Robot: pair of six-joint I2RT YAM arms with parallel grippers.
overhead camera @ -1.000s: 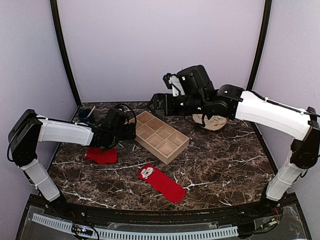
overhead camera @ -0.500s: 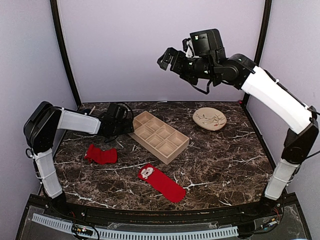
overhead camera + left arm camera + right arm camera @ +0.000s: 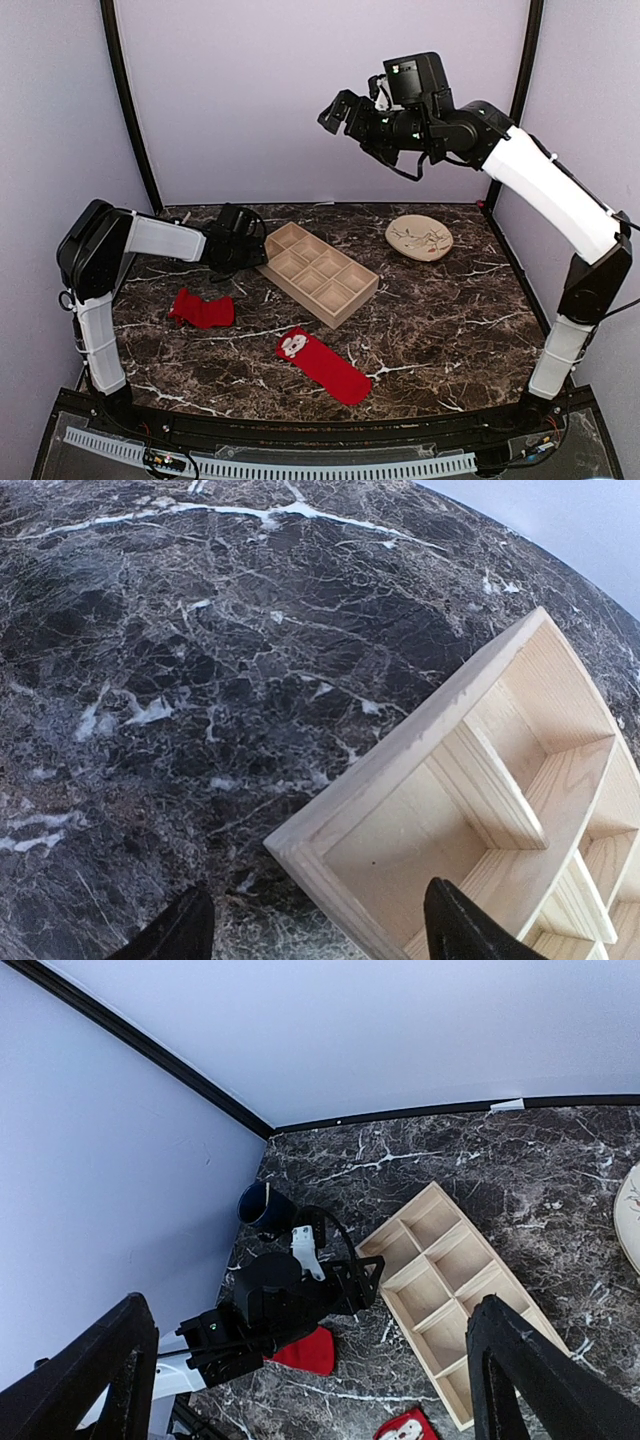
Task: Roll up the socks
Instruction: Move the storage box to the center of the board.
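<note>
Both arms (image 3: 545,195) wear white shells, black joints and looping black cables (image 3: 340,1228).

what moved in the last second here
The right tool rose from already high above the table to higher still. The left tool came down by the tray's left corner. Both are open and empty. The flat sock, bunched sock, tray and plate stayed put.

Wooden tray (image 3: 318,274), dish (image 3: 419,237), blue cup (image 3: 262,1206)
</note>
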